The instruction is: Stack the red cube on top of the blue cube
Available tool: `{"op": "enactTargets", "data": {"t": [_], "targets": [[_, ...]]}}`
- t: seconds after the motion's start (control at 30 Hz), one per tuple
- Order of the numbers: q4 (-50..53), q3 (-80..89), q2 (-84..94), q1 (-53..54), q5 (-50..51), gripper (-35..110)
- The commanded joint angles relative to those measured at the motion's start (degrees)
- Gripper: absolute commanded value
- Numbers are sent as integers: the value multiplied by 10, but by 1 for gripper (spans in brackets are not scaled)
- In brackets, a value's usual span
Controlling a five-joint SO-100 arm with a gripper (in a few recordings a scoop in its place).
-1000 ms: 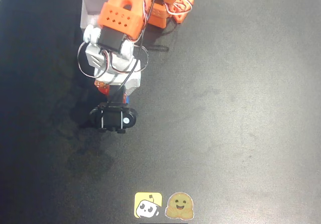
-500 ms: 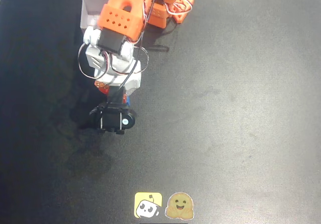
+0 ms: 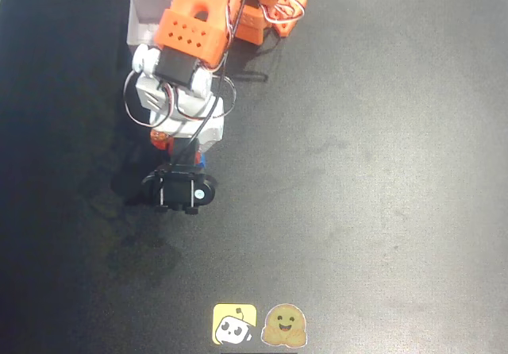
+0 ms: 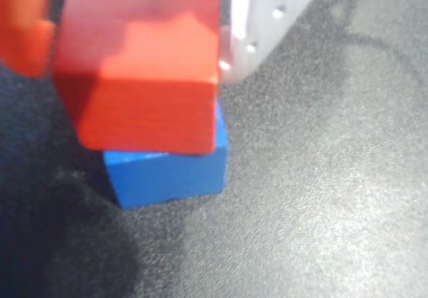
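Sitting at the top left of the overhead view, a white box was largely covered by the orange arm, its contents hidden. Below it the gripper hung over the black table, with two stickers near the bottom edge. In the wrist view the red cube, bright and matte, sat between an orange finger and a white finger, above the blue cube; whether it rested on it was unclear. The grip was opening.
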Motion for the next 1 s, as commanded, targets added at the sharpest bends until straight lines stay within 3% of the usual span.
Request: {"op": "enactTargets", "data": {"t": [0.0,0.6,0.77,0.97], "targets": [[-4,-27,2,-4,4,26],[14,-33,142,-27,10,28],[22,16,265,-24,-11,1],[39,140,417,-41,14,0]]}}
